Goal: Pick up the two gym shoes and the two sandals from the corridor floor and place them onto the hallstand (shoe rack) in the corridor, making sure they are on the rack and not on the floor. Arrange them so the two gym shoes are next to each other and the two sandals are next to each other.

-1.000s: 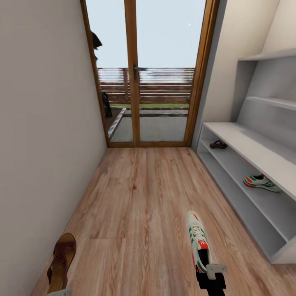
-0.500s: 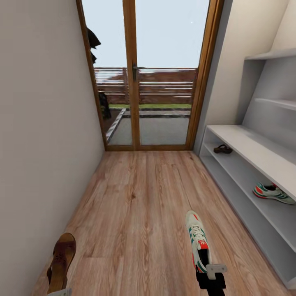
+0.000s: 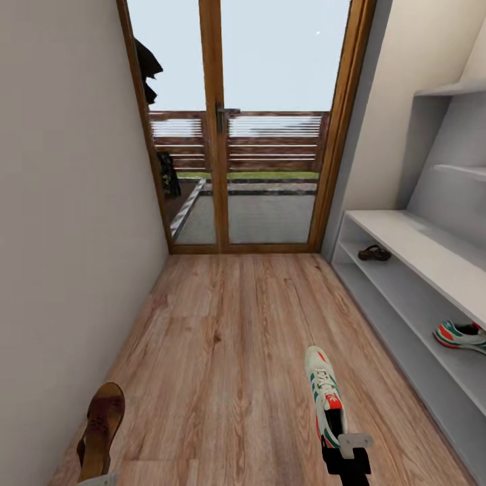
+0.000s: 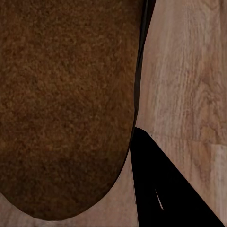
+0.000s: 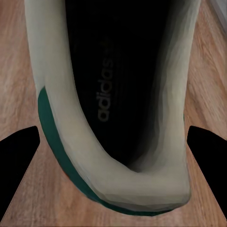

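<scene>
Bare light-brown wood-plank corridor floor [image 3: 223,337] runs between the left wall and light-grey open-shelved shoe rack [image 3: 405,236]. Right hand [image 3: 345,451] grips a cream green-striped sneaker [image 3: 325,395], toe toward the glass door; left hand [image 3: 94,478] carries a dark brown leather sandal [image 3: 101,428] pointing likewise.

A: What is the corridor floor [image 3: 229,337] made of?
B: Light brown wood planks with visible grain, a soft matt sheen.
A: And the shoes?
B: The held gym shoe [image 3: 325,397] looks like smooth cream leather with green trim. The sandal [image 3: 100,426] is brown, grainy, suede-like up close.
A: The hallstand [image 3: 405,243]?
B: Smooth, matt, pale grey. The door frame [image 3: 210,135] is warm, varnished wood.
</scene>
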{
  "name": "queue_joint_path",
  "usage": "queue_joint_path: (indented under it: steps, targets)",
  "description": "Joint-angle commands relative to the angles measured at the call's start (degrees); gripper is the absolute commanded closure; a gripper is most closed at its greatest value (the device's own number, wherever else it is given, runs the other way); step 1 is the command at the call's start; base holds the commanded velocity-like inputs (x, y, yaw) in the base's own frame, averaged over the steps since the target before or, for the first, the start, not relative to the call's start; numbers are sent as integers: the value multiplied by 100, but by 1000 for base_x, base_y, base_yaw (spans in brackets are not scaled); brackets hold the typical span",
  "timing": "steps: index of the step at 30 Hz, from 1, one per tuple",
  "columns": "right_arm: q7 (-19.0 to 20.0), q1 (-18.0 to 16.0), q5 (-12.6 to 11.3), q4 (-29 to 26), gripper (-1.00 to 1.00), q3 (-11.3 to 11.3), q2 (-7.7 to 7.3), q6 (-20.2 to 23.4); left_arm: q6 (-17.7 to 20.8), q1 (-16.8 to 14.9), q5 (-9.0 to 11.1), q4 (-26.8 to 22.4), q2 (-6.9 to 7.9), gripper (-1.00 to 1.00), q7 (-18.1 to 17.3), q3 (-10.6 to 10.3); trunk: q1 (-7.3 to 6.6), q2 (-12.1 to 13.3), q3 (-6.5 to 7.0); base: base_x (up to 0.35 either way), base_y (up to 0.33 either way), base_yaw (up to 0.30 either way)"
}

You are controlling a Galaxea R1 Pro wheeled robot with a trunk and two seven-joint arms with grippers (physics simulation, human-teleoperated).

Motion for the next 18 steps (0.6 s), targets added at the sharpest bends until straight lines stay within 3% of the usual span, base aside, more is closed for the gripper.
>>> queue_joint_path:
  steps: [1, 14, 18]
  targets:
    - [-54, -4, 21, 3, 100, 48, 0, -1, -19, -5, -78, 3, -1, 100, -18, 56, 2, -2, -5, 338, 0, 0]
    - [-54, -4, 21, 3, 100, 48, 0, -1, -19, -7, -78, 3, -1, 100, -18, 56, 2, -2, -5, 338, 0, -1]
    - [-54, -4, 21, 3, 100, 48, 0, -1, -19, -6, -78, 3, -1, 100, -18, 56, 2, -2, -2, 338, 0, -161]
